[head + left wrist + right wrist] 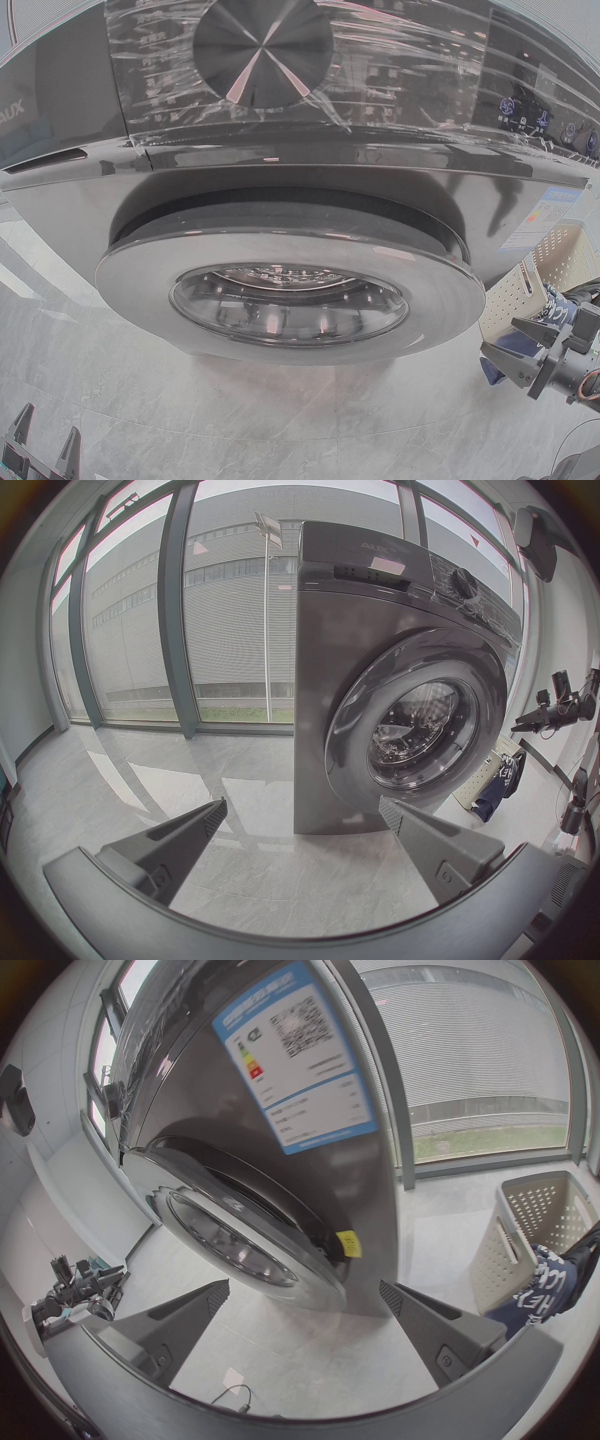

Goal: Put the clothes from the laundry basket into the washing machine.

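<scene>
The door (290, 300) looks shut, so clothes (558, 307) on the basket (509, 294) at four o'clock would hit glass; right claw (498, 334) beside them and left claw (51, 417) at seven gape empty.

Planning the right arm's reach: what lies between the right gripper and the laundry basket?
Bare floor, in the right wrist view; a dark blue garment hangs over the laundry basket rim.

Bare test room: washing machine (400, 686), tall windows (231, 605), tiled floor (156, 774).

Pale floor (250, 406) carries washing machine (287, 181) and laundry basket (509, 297).
</scene>
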Available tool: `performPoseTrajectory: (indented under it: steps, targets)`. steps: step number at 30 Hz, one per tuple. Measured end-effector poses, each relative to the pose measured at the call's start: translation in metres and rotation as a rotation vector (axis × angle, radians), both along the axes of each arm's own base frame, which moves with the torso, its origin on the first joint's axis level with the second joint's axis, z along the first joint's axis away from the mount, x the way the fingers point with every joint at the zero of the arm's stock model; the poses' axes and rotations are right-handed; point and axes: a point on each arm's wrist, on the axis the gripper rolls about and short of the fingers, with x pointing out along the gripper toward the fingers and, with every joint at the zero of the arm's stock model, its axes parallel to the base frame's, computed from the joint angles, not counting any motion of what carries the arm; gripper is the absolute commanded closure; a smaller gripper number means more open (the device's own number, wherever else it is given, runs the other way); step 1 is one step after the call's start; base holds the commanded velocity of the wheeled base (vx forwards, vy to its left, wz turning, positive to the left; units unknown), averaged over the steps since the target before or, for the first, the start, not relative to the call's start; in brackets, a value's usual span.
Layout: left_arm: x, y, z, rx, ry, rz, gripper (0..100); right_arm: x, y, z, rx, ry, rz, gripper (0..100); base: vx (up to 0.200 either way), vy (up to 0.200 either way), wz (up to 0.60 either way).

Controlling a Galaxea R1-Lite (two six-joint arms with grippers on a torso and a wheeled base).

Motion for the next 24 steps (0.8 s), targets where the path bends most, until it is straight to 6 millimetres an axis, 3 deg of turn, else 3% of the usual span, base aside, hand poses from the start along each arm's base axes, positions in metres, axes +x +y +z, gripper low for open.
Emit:
performPoseTrajectory:
  steps: [7, 15, 24]
  targets:
    - [0.000, 0.000, 0.000, 0.000, 0.000, 0.000, 0, 0.023, 0.027, -0.003, 0.026, -0.011, 0.040, 0, 0.000, 0.000, 0.00]
    - [0.000, 0.000, 0.000, 0.000, 0.000, 0.000, 0, 0.040, 0.044, -0.011, -0.003, -0.027, 0.073, 0, 0.000, 0.000, 0.00]
    - [0.000, 0.000, 0.000, 0.001, -0.001, 0.000, 0, 0.028, 0.046, -0.032, -0.054, 0.041, 0.131, 0, -0.178, 0.000, 0.00]
